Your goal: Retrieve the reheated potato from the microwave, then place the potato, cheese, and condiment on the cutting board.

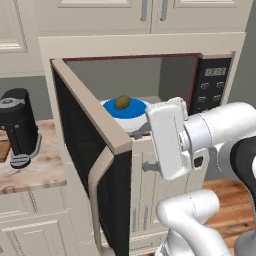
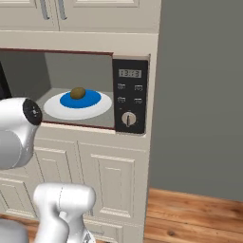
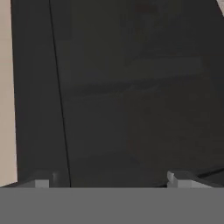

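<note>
I can make out one piece of text: a small digital display [image 2: 129, 73] at the top of the microwave [image 2: 130, 96] control panel, showing dark digits that seem to read 13:13, though blurred.

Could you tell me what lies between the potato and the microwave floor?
A blue plate on a white plate lies under the potato, in both base views.

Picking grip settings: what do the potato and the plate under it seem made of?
Potato: dull olive-brown skin, no shine, so likely firm and matte. Plate: smooth and blue, looks like glazed ceramic, though plastic cannot be ruled out.
</note>
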